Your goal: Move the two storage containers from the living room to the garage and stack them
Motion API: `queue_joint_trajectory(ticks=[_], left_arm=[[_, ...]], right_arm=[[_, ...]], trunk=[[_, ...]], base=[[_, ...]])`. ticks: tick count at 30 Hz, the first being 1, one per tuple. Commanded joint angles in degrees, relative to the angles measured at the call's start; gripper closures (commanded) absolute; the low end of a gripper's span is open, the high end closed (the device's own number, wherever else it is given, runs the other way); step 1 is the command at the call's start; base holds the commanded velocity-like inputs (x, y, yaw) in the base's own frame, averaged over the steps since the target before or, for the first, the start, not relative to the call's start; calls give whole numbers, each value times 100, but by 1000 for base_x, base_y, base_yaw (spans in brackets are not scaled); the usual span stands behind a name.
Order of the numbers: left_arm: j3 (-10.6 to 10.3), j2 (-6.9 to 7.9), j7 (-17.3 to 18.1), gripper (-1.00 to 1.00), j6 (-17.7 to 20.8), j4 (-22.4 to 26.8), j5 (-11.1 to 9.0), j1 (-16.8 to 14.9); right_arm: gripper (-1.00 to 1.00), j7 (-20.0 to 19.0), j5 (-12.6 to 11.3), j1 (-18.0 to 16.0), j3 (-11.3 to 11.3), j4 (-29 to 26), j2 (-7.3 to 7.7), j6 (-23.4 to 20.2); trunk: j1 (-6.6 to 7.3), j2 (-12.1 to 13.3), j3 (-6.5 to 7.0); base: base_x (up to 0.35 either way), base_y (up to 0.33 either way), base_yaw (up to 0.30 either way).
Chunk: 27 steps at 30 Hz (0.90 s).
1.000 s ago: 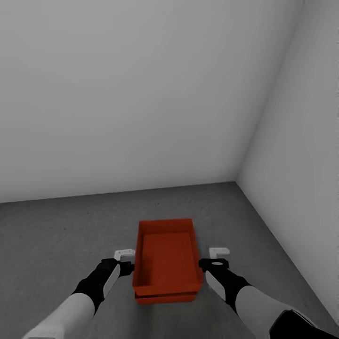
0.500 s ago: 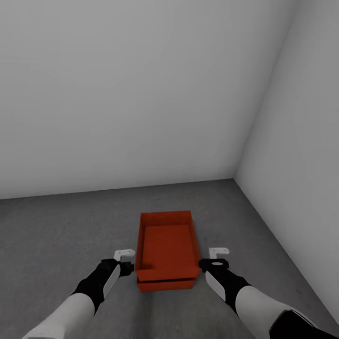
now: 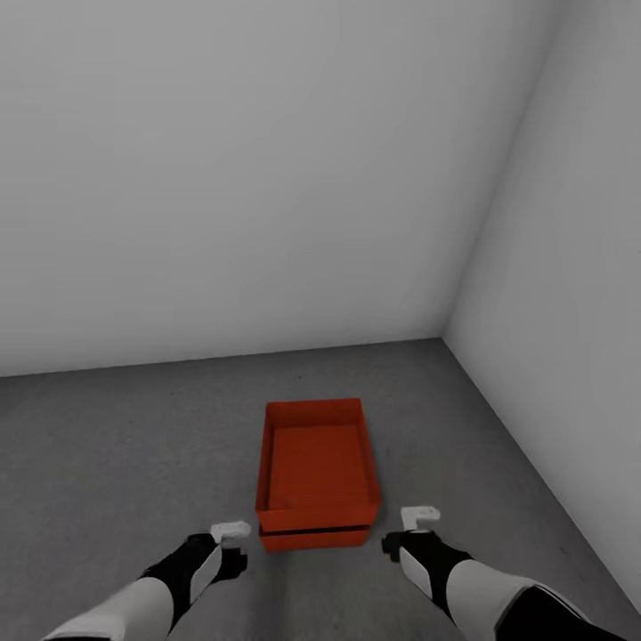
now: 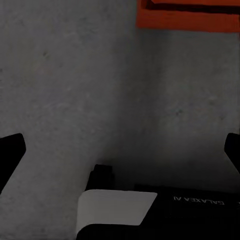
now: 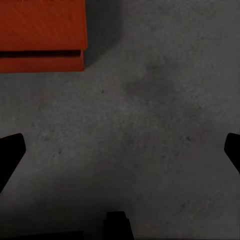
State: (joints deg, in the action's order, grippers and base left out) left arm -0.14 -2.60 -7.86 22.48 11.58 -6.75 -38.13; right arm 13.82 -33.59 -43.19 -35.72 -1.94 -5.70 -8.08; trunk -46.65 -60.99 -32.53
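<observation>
1. storage containers (image 3: 316, 472), two orange-red bins, sit stacked one on the other on the grey floor (image 3: 116, 445) of the garage, near the corner where two pale walls (image 3: 267, 178) meet.
2. in both wrist views an orange corner of the stack (image 5: 42, 35) (image 4: 187, 15) shows a dark gap line between the upper and lower bin.
3. the left gripper (image 3: 233, 545) and the right gripper (image 3: 408, 529) hang at each side of the stack's near end, not touching it.
4. both wrist views show the dark fingertips (image 4: 11, 150) (image 5: 10, 152) wide apart with only floor between them, so both hold nothing.
5. the bins look stiff and light, with smooth walls that may slip; i judge the long side walls, pressed from both sides, are the best place to hold.
6. the stacking seems finished.
</observation>
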Motion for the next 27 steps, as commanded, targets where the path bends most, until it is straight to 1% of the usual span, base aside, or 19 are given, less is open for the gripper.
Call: queue_joint_trajectory(ticks=[1,3,4,7,9,10,11,13,16,18,20,21,25,27], left_arm=[[-4,15,-35,-100,-137,-182,-67,-1],[0,46,-20,-100,-440,-505,-84,-1],[2,58,-7,-100,-531,-641,-91,-1],[4,98,52,-100,-664,-979,-103,-1],[5,142,70,-100,-697,-1069,-100,19],[8,164,76,-100,-709,-1098,-104,36],[11,169,77,-100,-713,-1105,-106,39],[16,181,80,-100,-764,-1120,-120,51],[21,187,82,-100,-1002,-1129,-136,117],[22,189,82,-100,-1109,-1131,-140,248],[23,189,82,-100,-1172,-1133,-142,479],[23,189,82,-100,-1178,-1132,-142,521],[24,189,83,-100,-1222,-1132,-143,911],[27,193,83,-100,-1359,-1131,-152,1089]], right_arm=[[-100,-6,-30,-3,-49,12,-3,-14],[-100,-46,-32,17,-49,38,-7,61],[-100,-55,-31,76,-49,47,-8,86],[-100,-70,7,445,-49,58,-1,161],[-100,-76,108,760,-49,61,9,317],[-100,-79,225,992,-49,62,9,473],[-100,-79,267,1065,-49,62,7,524],[-100,-81,406,1344,-49,62,2,691],[-100,-81,488,1681,-49,71,-2,786],[-100,-81,502,1883,-49,76,-4,808],[-100,-81,502,2165,-46,79,11,827],[-100,-81,500,2204,-45,81,14,829],[-100,-88,488,2464,-41,161,24,833],[-100,-90,486,2573,-40,186,24,835]], trunk=[[0,-3,-5],[0,-3,-5],[0,-3,-5],[0,-3,-5],[0,-3,-5],[0,-3,-5],[0,-3,-5],[0,-3,-5],[0,-3,-5],[0,-3,-5],[0,-3,-5],[0,-3,-5],[0,-3,-5],[0,-3,-5]], base=[[0,0,0],[0,0,0],[0,0,0],[0,0,0],[0,0,0],[0,0,0],[0,0,0],[0,0,0],[0,0,0],[0,0,0],[0,0,0],[0,0,0],[0,0,0],[0,0,0]])
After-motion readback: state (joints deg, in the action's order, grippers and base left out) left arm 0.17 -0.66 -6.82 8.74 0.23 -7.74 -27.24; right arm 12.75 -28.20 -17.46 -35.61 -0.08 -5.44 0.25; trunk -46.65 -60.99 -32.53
